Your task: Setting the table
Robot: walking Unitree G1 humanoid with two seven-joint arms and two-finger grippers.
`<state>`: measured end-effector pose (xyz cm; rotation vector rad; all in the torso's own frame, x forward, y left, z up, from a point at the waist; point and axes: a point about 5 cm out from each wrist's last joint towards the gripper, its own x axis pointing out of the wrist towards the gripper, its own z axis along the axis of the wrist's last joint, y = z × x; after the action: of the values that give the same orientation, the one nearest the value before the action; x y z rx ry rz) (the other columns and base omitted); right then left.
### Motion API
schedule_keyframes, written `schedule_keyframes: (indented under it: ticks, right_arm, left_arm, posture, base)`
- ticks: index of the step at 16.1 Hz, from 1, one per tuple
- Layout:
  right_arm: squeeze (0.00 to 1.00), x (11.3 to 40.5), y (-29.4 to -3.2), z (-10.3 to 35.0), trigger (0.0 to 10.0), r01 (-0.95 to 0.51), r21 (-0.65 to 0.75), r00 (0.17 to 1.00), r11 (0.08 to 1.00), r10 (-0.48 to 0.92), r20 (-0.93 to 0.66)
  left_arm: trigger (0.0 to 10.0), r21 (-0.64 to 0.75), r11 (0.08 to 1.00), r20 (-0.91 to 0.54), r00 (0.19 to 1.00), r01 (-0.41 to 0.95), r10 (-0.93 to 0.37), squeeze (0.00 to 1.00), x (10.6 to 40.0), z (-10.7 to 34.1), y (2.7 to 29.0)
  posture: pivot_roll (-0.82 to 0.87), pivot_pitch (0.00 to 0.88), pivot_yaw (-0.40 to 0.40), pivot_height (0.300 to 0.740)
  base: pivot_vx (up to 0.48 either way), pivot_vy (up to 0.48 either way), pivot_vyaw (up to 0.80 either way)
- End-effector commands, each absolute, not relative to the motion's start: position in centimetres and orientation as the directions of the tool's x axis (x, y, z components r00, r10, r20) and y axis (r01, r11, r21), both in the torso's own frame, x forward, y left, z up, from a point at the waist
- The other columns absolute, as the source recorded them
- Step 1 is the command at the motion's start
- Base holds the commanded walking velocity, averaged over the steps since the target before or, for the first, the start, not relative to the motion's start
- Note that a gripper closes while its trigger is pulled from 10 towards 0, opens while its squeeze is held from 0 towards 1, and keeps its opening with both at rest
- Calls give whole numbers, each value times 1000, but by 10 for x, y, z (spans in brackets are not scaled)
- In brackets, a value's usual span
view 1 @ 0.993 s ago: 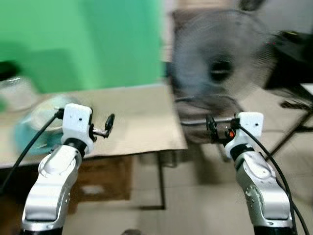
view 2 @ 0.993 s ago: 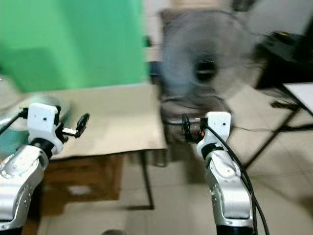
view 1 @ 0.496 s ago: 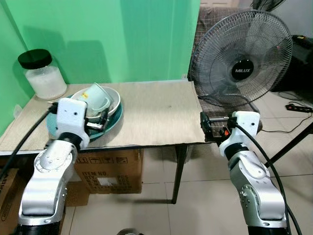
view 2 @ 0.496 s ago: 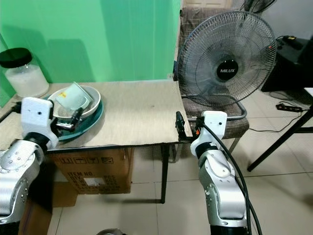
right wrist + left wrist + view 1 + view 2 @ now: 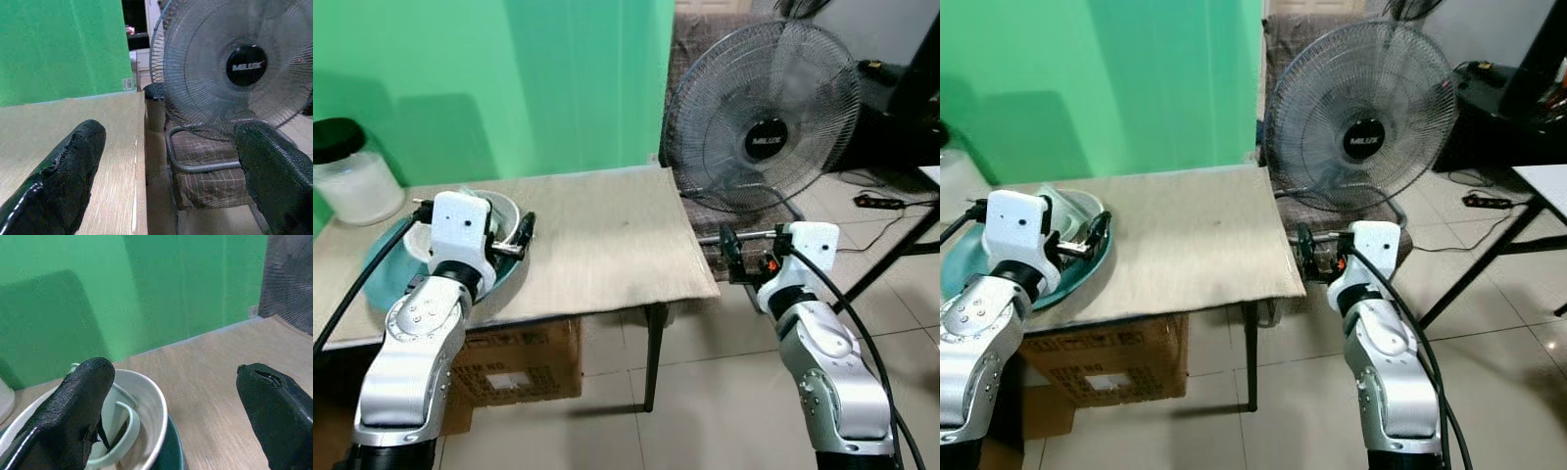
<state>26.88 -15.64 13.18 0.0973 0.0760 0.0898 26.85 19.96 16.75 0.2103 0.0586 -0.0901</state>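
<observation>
Shifting right since earlier, the camera is leaving the stacked white bowl (image 5: 505,217) and teal plate (image 5: 382,277) at the beige wooden desk's (image 5: 607,235) left end. Left gripper (image 5: 519,235) is hovering open beside the bowl; right gripper (image 5: 728,252) is waiting open off the desk edge, so unstacking has not begun.

Left claw (image 5: 1087,235) over the bowl (image 5: 1076,213) on the table (image 5: 1190,245).

jar (image 5: 350,182) cut off, cup (image 5: 113,426) half hidden

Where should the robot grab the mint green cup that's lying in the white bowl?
Probably by its rim. The cup lies tipped on its side inside the white bowl, so its thin wall fits between two fingers. The open left tool hangs right beside the bowl, so coming down from above avoids the bowl's wall. The handle loop looks thin and awkward.
</observation>
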Motion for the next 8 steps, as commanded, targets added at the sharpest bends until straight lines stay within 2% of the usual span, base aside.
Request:
schedule_keyframes:
  ticks: [1, 5, 8]
  right_arm:
    - [1000, 271, -157, 134, 10000, -87, 95, 993, 992, 94, -73]
    - [1000, 272, -157, 135, 10000, -90, 93, 993, 992, 97, -68]
    - [1000, 274, -163, 137, 10000, -82, 98, 994, 992, 88, -62]
  left_arm:
    - [10000, 205, 974, -77, 993, 100, -86, 549, 270, 167, 200]
    - [10000, 223, 967, -69, 992, 122, -109, 545, 271, 171, 198]
    - [10000, 240, 960, -69, 989, 142, -129, 545, 272, 172, 195]
  posture:
    - [141, 0, 23, 740]
    - [144, 0, 22, 740]
    - [140, 0, 26, 740]
  base:
    - [304, 0, 800]
    - [304, 0, 800]
    - [295, 0, 0]
